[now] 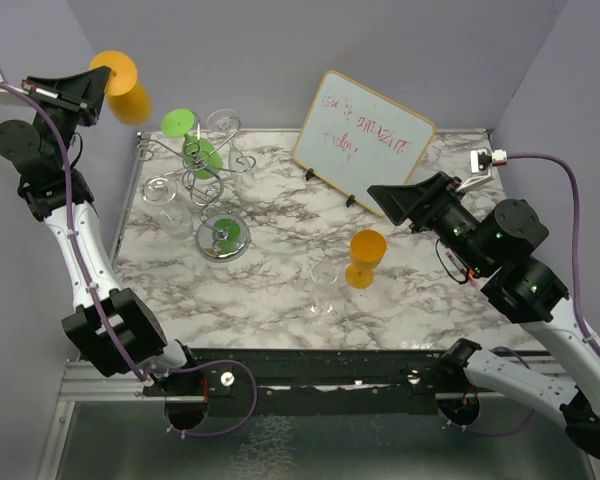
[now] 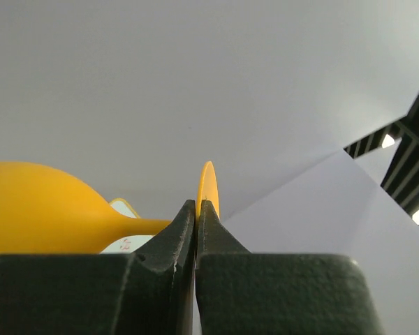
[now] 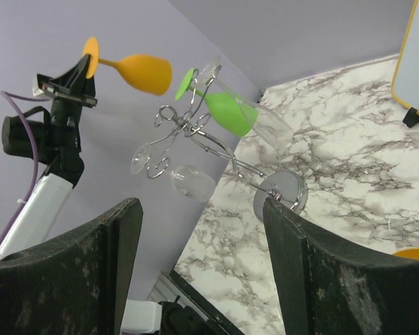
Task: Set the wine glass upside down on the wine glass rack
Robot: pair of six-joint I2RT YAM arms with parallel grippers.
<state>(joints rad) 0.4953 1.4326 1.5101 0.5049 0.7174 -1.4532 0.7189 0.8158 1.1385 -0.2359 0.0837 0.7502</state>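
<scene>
Left pincer [image 1: 102, 79], raised high, pinches orange wine glass [image 1: 130, 103] seemingly by its foot.

You have two orange: orange wine glass [image 1: 120, 85] far left, orange twin [image 1: 365, 257] near right. One green glass [image 1: 201, 158]. At least three clear glasses [image 1: 323, 285]. One rack [image 1: 223, 237]. One whiteboard [image 1: 365, 140].

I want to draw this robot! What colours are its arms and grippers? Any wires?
The left arm and right arm are white tubes with chunky black joints, each trailing a purple cable. The left gripper and right gripper are black wedges with two flat fingers.
</scene>
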